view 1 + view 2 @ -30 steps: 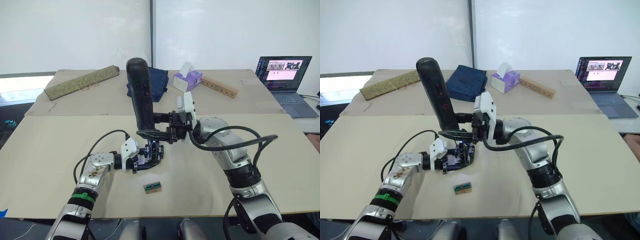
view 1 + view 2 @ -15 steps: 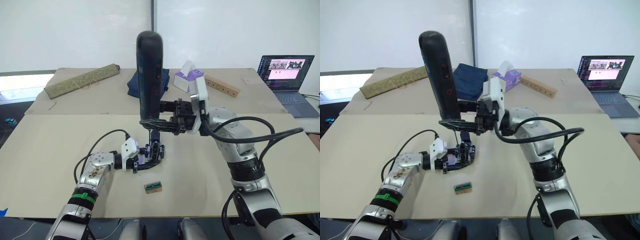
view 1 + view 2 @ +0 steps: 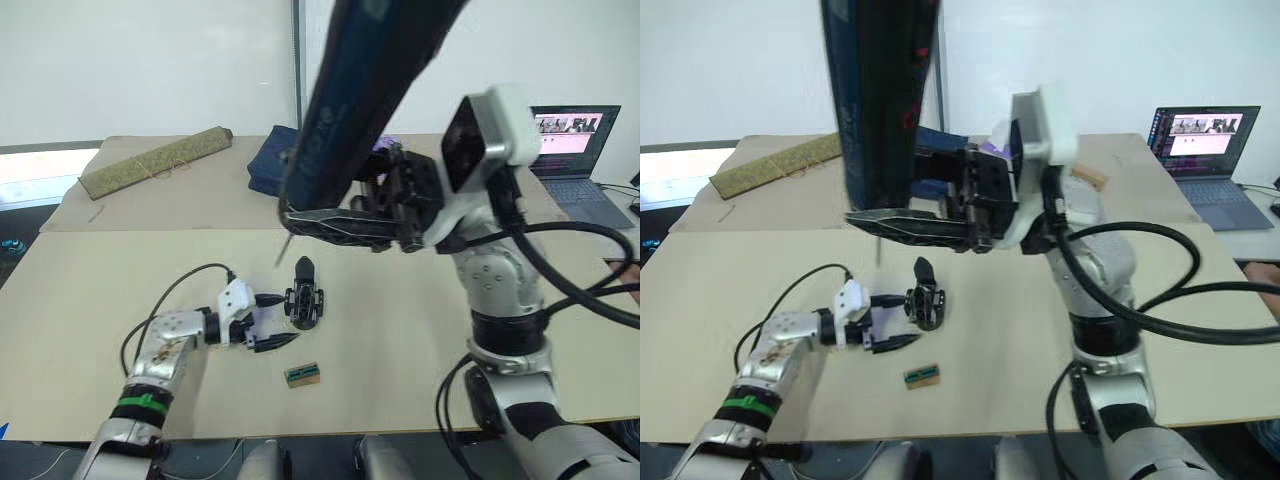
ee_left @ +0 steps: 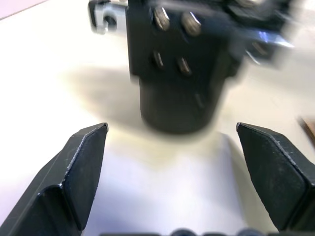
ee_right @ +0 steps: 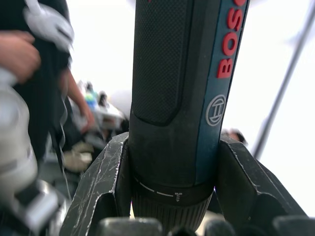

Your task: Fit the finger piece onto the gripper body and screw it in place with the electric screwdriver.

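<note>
The gripper body (image 3: 303,305) stands alone on the table, a small black block. One pointed black finger sticks up from it, and I cannot tell whether that is the finger piece. My left gripper (image 3: 272,321) lies just to its left, open and not touching it. In the left wrist view the gripper body (image 4: 179,64) sits beyond the spread fingers (image 4: 81,169). My right gripper (image 3: 310,218) is shut on the electric screwdriver (image 3: 350,90), held high above the table with its thin bit (image 3: 284,245) pointing down. The right wrist view shows the screwdriver (image 5: 182,98) clamped between both fingers.
A small green-topped block (image 3: 302,375) lies near the front edge. A rolled mat (image 3: 155,162) and a blue cloth (image 3: 270,165) sit on the far table, and an open laptop (image 3: 575,135) stands at the far right. A person (image 5: 19,54) shows behind the screwdriver in the right wrist view.
My right arm has lifted the screwdriver up and away from the gripper body. My left gripper has let go of the body, opened and drawn back to the left.
</note>
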`<state>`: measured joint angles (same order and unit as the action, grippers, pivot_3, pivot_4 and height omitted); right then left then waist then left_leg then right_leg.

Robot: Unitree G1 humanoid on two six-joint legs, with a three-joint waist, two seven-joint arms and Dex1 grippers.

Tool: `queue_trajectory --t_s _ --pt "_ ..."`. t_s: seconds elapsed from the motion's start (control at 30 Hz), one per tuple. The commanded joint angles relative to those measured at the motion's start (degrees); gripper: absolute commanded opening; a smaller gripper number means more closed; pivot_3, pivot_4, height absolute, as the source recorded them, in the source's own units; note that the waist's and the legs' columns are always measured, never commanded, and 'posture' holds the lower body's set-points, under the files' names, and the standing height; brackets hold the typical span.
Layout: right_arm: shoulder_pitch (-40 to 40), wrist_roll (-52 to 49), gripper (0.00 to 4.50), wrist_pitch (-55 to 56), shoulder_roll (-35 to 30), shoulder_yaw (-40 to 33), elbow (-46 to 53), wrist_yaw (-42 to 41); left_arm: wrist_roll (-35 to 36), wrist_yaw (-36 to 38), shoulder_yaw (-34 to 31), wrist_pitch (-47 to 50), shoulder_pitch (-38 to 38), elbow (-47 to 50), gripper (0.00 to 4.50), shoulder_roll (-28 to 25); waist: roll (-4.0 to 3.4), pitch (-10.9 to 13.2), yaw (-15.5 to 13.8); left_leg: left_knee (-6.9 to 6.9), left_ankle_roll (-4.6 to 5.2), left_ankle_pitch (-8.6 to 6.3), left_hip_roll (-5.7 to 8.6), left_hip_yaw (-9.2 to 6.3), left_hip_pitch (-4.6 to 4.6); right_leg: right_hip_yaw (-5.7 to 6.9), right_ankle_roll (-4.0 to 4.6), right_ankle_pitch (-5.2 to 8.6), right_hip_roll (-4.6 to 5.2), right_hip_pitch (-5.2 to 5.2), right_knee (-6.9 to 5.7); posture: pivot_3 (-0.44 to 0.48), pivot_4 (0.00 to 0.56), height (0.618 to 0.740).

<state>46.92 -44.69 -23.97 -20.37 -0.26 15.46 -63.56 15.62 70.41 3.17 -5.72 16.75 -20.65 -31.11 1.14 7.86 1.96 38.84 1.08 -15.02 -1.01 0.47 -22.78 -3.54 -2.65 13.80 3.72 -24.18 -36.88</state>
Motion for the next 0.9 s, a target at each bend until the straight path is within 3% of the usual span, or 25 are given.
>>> queue_trajectory --t_s 0.03,0.2,0.3,0.4,0.5,0.77,0.9 --pt "-6.18 -1.36 1.95 -1.11 -7.77 -6.51 2.71 -1.29 4.26 3.54 -6.12 0.19 -5.38 1.29 4.46 -5.56 0.00 0.01 0.13 -0.02 0.00 0.00 0.04 0.00 -0.01 0.14 0.02 0.01 0.22 0.00 0.04 0.000 0.150 0.740" --pt "-18.37 -0.89 1.95 0.48 -14.69 -12.86 4.59 -1.09 9.24 8.69 -12.30 -2.75 -11.45 3.71 4.46 -10.12 -0.18 0.20 0.20 -0.10 0.00 0.00 0.11 0.04 -0.14 0.26 0.02 0.02 0.70 -0.11 0.15 0.000 0.150 0.740" --pt "-31.17 1.25 1.95 3.58 -16.17 -18.63 6.85 -0.23 11.04 12.71 -16.03 -7.10 -15.93 5.00 4.46 -12.61 -0.02 0.19 -0.44 -0.18 -0.01 -0.01 0.06 -0.13 -0.19 0.56 0.06 0.05 0.73 -0.01 0.38 0.000 0.150 0.740" --pt "-36.68 2.59 1.95 5.86 -16.43 -19.45 7.71 -0.10 11.79 13.80 -16.69 -7.03 -17.58 6.06 4.46 -13.29 -0.33 0.37 -0.99 -0.17 -0.02 0.00 0.10 -0.13 -0.36 0.63 0.05 0.04 0.89 -0.06 0.54 0.000 0.150 0.740" --pt "-37.78 2.35 1.95 6.42 -15.82 -18.21 9.34 0.89 12.06 14.44 -15.60 -5.49 -18.61 8.90 4.46 -13.42 -0.45 0.44 -0.89 -0.10 0.06 0.06 0.17 -0.03 -0.34 0.62 0.01 -0.03 1.01 0.00 0.55 0.000 0.150 0.740" --pt "-33.86 -4.55 1.95 0.43 -7.34 -4.76 22.59 10.68 10.13 10.83 -8.09 -2.01 -19.80 24.17 4.46 -11.60 -0.45 0.45 -0.93 -0.11 0.06 0.06 0.11 -0.12 -0.37 0.79 -0.01 -0.04 0.44 -0.02 0.51 0.000 0.150 0.740" --pt "-32.52 0.28 1.95 4.26 -4.06 2.34 20.73 7.64 5.73 7.93 -1.98 -1.89 -22.20 27.81 4.46 -9.59 -0.44 0.45 -0.97 -0.01 0.07 0.06 0.20 -0.08 -0.39 0.79 -0.06 -0.05 0.54 0.06 0.59 0.000 0.150 0.740"
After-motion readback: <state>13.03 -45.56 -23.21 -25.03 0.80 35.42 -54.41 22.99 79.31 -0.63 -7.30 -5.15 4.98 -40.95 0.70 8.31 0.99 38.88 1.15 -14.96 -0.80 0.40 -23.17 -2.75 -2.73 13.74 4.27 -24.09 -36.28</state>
